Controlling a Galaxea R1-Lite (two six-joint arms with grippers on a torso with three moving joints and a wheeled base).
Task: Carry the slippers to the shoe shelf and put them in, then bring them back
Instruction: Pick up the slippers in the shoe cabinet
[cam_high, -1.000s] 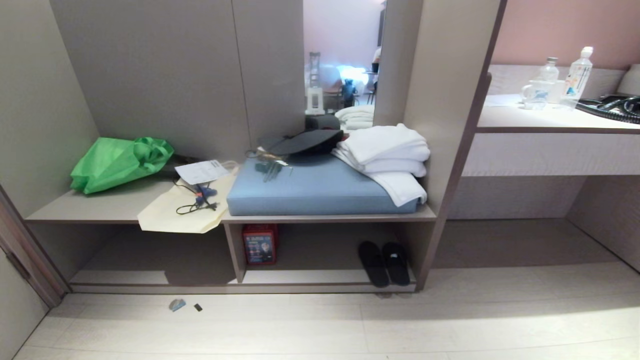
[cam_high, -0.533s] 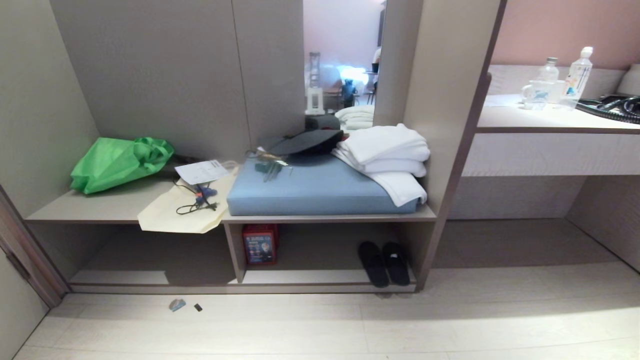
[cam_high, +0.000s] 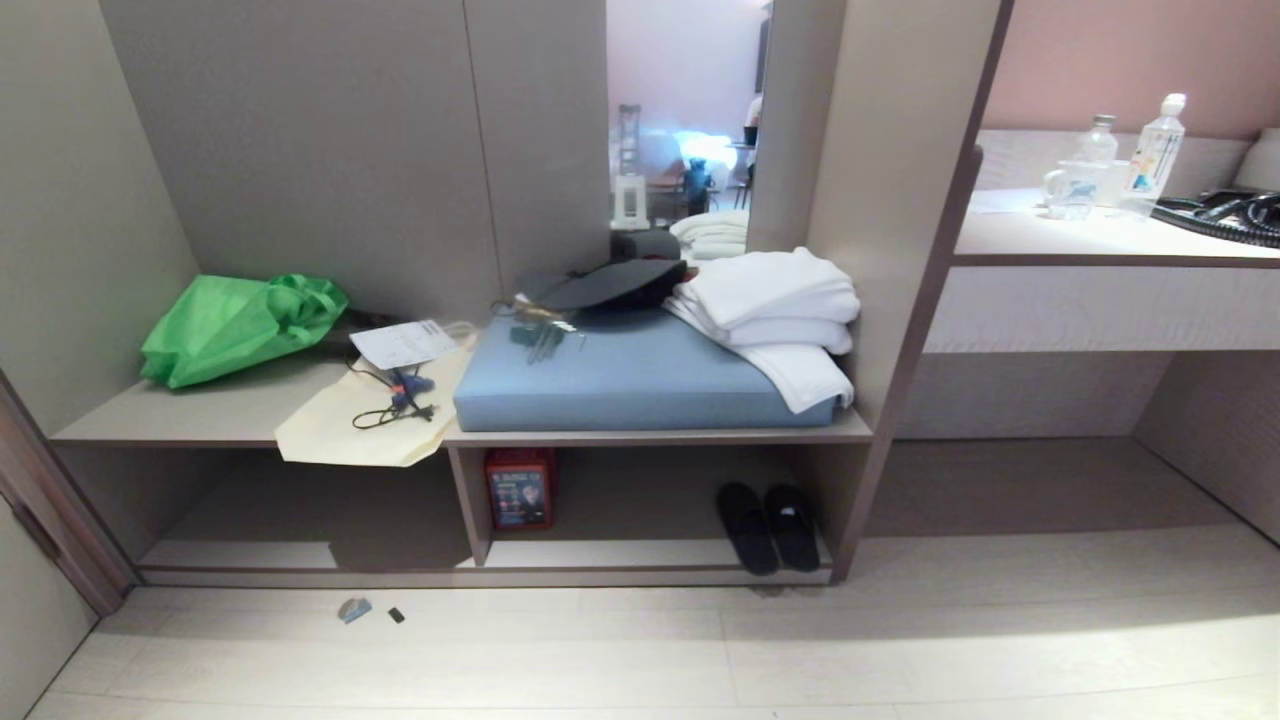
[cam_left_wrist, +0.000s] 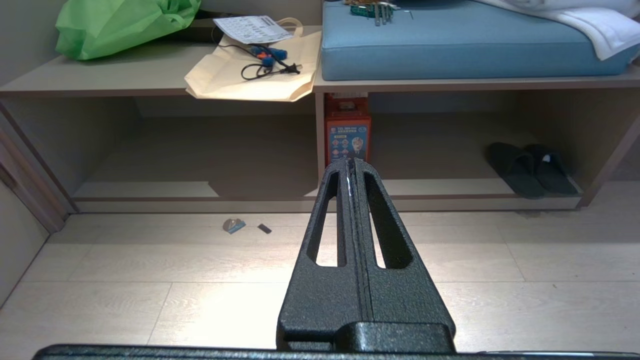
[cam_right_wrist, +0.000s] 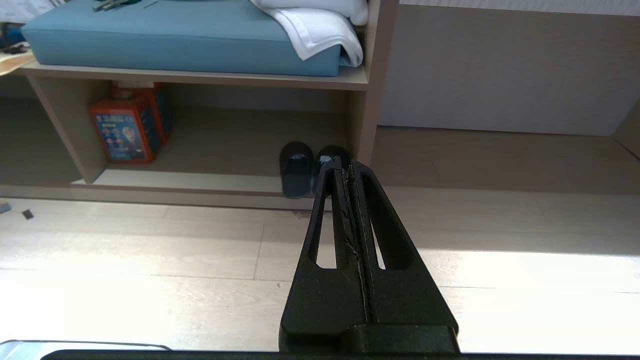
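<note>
The slippers (cam_high: 768, 526) sit side by side inside the shoe shelf (cam_high: 640, 553), in its right compartment, close against the right wall, on the pale base board. A red box (cam_high: 520, 488) stands upright in the same compartment, just beside the divider; the left compartment holds nothing that shows.

On the ledge above lie a blue cushion (cam_high: 630, 375), folded white towels (cam_high: 775, 305) draped over the cushion's right end, a black hat (cam_high: 610, 285) behind them, a cream cloth bag (cam_high: 345, 425) hanging over the front edge with a cable (cam_high: 395, 398) and a paper (cam_high: 403, 343) on it, and a green bag (cam_high: 235, 325) at the far left. To the right, a counter (cam_high: 1080, 238) carries two bottles (cam_high: 1155, 150) and a glass mug.

The floor (cam_high: 700, 650) is pale wood plank, with two small scraps (cam_high: 355, 609) lying near the shelf's left half.

The left gripper (cam_left_wrist: 353, 165) and the right gripper (cam_right_wrist: 346, 167) both hang above the floor well short of the shelf, fingers pressed together and holding nothing.
</note>
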